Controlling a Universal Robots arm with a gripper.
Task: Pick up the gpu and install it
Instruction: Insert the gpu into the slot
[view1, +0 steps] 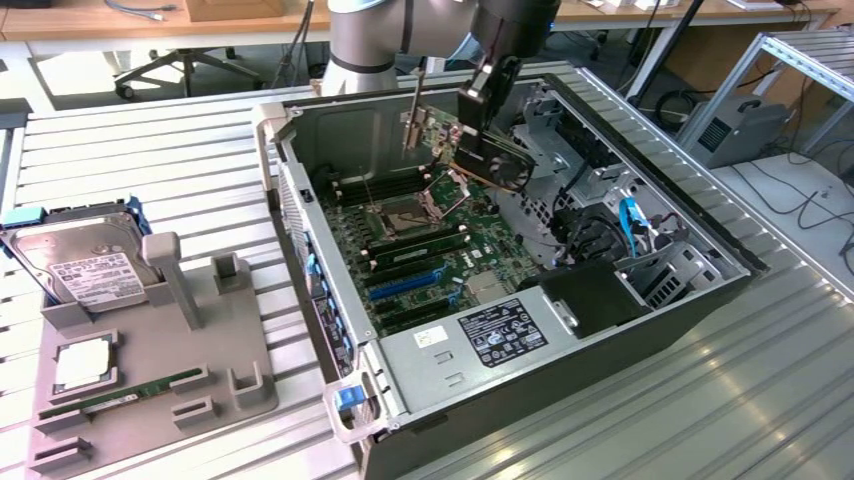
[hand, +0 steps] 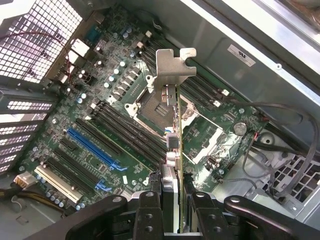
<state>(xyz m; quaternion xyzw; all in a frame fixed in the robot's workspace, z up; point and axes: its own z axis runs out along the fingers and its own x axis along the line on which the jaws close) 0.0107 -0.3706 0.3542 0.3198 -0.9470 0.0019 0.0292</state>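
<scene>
My gripper (view1: 486, 90) is shut on the gpu (view1: 470, 152), a dark card with a silvery end bracket (view1: 415, 122), and holds it in the air over the open computer case (view1: 707, 240). In the wrist view the gpu (hand: 173, 131) appears edge-on between my two black fingers (hand: 150, 215), with its bracket (hand: 172, 64) at the far end. It hangs above the motherboard (hand: 115, 90), over the CPU socket (hand: 150, 102). The blue expansion slots (hand: 93, 148) lie off to one side of the card, apart from it.
A grey tray (view1: 147, 400) at the exterior view's left carries a hard drive (view1: 83, 268), a CPU (view1: 83, 366) and a green RAM stick (view1: 127, 392). Inside the case sit the power supply (view1: 501, 332), drive cages and loose cables (hand: 280, 150). Case walls surround the motherboard.
</scene>
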